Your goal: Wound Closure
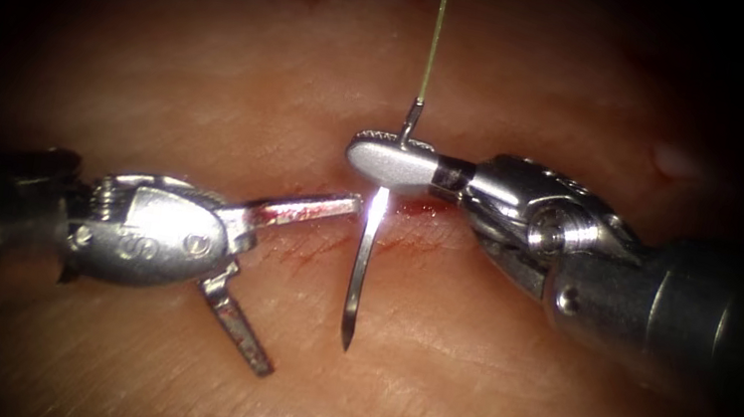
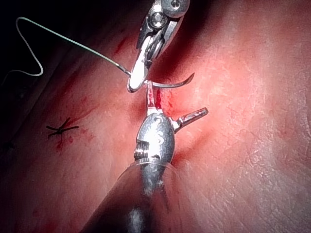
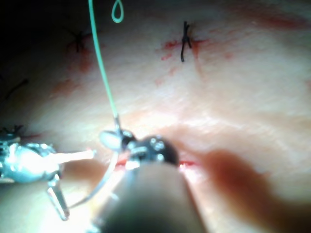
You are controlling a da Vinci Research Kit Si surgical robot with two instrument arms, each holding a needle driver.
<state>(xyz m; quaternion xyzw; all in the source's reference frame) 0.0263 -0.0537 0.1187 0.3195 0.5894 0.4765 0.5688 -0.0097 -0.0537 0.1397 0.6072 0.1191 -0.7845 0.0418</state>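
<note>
Endoscope view: right arm's steel needle driver [image 1: 378, 161] has its jaws pressed together on the curved silver needle [image 1: 360, 272], pinching it close to the thread end, not mid-curve. Rest of the needle hangs toward the near side, sharp tip free in the air above the tissue surface, not in the tissue as far as I can tell. Holding it that far back leaves nearly the whole curve exposed, my read is that's why the grip sits there.

Pale green thread [image 1: 436, 28] leaves the needle's swaged end just above the right jaws and runs straight to the far side, out of frame. In the right wrist view the same thread [image 3: 103, 68] rises away from the tool and curls into a small loop further off.

Left arm's steel needle driver [image 1: 279, 254] sits just left of the needle, jaws spread wide, holding nothing. One jaw points right toward the needle shaft, other angles to the near side. Both carry smears of red fluid [image 1: 296, 213]. Tip of the upper jaw is just beside the needle, apart from it.

Both tools meet over the cut [image 1: 422, 209], a short red line in the pink pork tissue [image 1: 481, 398]. Left wrist view shows a dark knotted stitch [image 2: 62, 129] already sitting in the tissue well away from the tools
</note>
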